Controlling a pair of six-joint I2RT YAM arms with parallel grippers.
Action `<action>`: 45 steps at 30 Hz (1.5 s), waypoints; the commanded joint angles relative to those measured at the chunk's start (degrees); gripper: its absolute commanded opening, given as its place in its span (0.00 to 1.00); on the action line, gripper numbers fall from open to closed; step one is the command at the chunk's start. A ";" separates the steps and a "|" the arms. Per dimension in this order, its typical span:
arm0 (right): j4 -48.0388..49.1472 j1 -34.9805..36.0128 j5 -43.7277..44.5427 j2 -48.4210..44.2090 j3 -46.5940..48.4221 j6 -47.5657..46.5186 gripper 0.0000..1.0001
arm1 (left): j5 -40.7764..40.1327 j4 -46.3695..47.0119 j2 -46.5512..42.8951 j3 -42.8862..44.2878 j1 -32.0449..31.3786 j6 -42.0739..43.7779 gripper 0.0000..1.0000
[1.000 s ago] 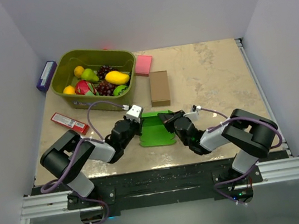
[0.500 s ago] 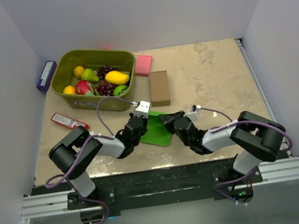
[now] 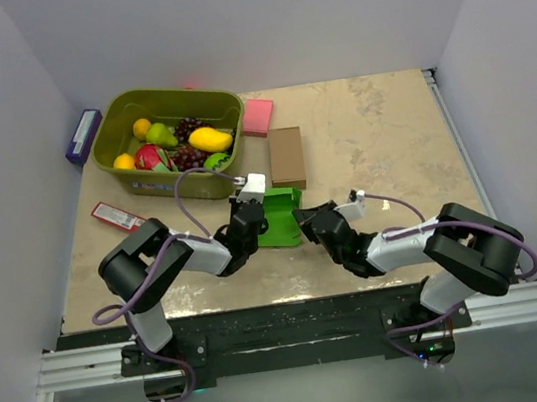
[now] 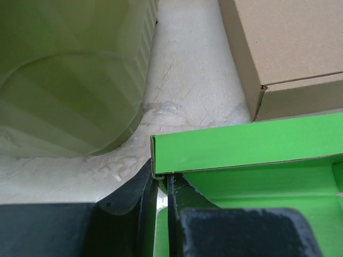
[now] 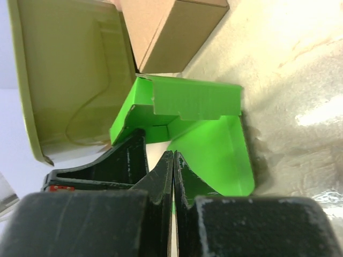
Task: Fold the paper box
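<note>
The bright green paper box [image 3: 282,217] stands partly folded on the table between my two arms, in front of the brown box. My left gripper [image 3: 254,213] is at its left side. In the left wrist view the left gripper [image 4: 161,179] is shut on the corner of an upright wall of the paper box [image 4: 241,144]. My right gripper [image 3: 305,220] touches the box's right edge. In the right wrist view the right gripper [image 5: 173,156] has its jaws pressed together, with a sliver of green between them. The paper box's [image 5: 214,144] rounded flap runs in at the tips.
A brown cardboard box [image 3: 286,158] lies just behind the green one. An olive basket [image 3: 172,93] of toy fruit stands at the back left, close to my left wrist. A pink pad [image 3: 257,117], a red packet [image 3: 119,217] and a purple block [image 3: 83,136] lie around it.
My left gripper has swung right and away from me, raising the left side of the green sheet from flat into an upright fold. The right gripper has stayed at the right edge.
</note>
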 commanded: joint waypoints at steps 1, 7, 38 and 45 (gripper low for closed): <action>0.61 0.28 3.47 -0.13 -0.63 -1.73 0.00 | -1.29 -3.87 1.81 -3.15 -0.98 2.91 0.00; 5.11 0.28 2.24 -1.53 -0.99 -5.33 0.00 | 4.26 -10.88 0.59 -1.75 -1.43 -3.06 0.01; -22.32 -25.20 -31.51 -10.50 13.52 -61.32 0.60 | 34.16 -36.55 -23.42 7.29 2.79 -2.73 0.77; -21.54 -25.20 -34.32 -10.68 12.64 -60.97 0.61 | 31.69 -38.49 -14.72 15.39 2.27 5.53 0.77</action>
